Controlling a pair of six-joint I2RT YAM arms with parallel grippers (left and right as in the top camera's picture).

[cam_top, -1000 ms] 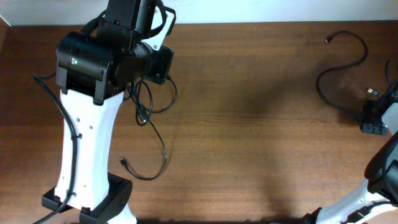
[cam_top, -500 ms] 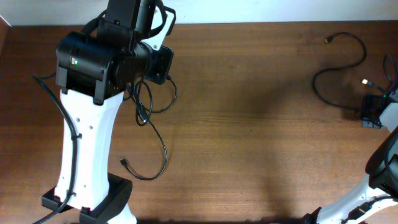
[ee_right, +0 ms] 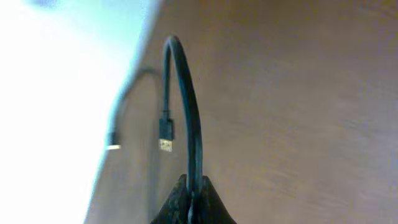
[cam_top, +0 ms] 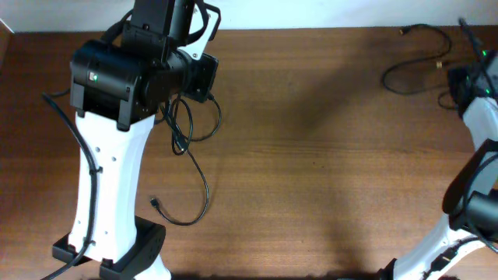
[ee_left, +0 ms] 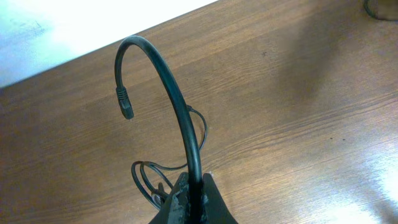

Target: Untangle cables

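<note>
A black cable loops and trails on the wooden table at the left, its plug end near the front. My left gripper is shut on this cable; the cable arches up from the jaws, its plug hanging free. A second black cable lies at the far right corner. My right gripper is shut on it; the cable arches above the jaws with its plug dangling. In the overhead view the right gripper is at the far right edge.
The left arm's black and white body covers the left part of the table. The table's back edge meets a white wall. The right arm's white link runs along the right edge.
My right gripper has moved toward the back of the table, carrying its cable with it; the loop shifted to the far right corner. The left arm and its cable have not moved.
</note>
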